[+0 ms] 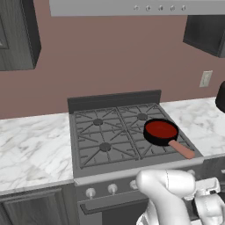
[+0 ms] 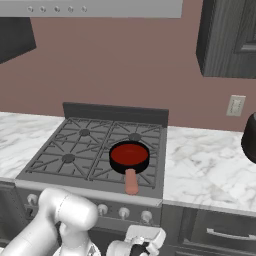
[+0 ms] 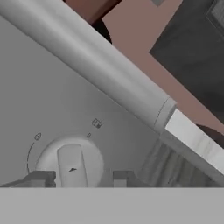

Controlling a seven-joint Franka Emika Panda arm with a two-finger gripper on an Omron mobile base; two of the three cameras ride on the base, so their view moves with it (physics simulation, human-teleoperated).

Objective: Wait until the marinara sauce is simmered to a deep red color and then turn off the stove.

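Hand view: fingers (image 3: 43, 178) straddle a stove knob (image 3: 70, 164) (gripper tilted).

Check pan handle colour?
Salmon-pink handle on the black pan; clearest in the right base view.

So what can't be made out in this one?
- Hand: only the fingertips show in the hand view, cut by its bottom edge; contact with the knob is unclear.
- Stove flame: none discernible under the pan.
- Dark object: cut off by the right edge in the right base view.
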